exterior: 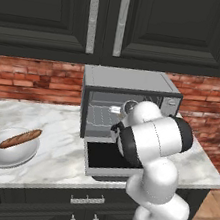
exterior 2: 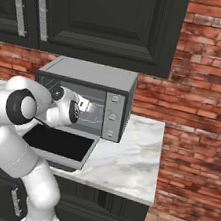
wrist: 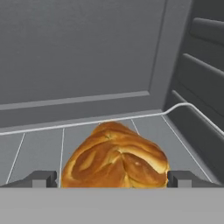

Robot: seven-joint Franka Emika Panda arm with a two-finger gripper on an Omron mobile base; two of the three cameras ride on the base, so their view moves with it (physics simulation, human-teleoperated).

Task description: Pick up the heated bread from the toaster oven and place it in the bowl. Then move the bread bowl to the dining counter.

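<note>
1. The heated bread (wrist: 114, 156) was sitting right between the gripper's (wrist: 113, 178) two finger tips, a golden twisted lump lying on the wire rack (wrist: 183, 108) inside the toaster oven (exterior: 128, 102).
2. The fingertips (wrist: 40, 178) were spread apart, one on each side of the bread. Honestly couldn't tell whether they were touching the crust or just flanking it, so I wouldn't call it a grip.
3. Beyond the bread, straight ahead of the gripper in the hand view, was the oven's plain grey back wall, with the ribbed side wall off to that view's right.
4. From the base cameras the arm was reaching into the oven's open mouth, wrist at about rack height, and the dark glass door (exterior: 105, 158) was dropped down flat underneath it.
5. In the right base view the oven's three knobs (exterior 2: 112, 116) ran down the front panel on the gripper's right.
6. Well off to the gripper's left, on the marble counter (exterior: 55, 143) in front of the red brick wall (exterior: 34, 76), was the bowl (exterior: 9, 150), with a long thin brown baguette (exterior: 19, 138) lying across it.
7. Dark cabinets (exterior: 112, 16) hung above the oven, more dark cabinet fronts below the counter.
</note>
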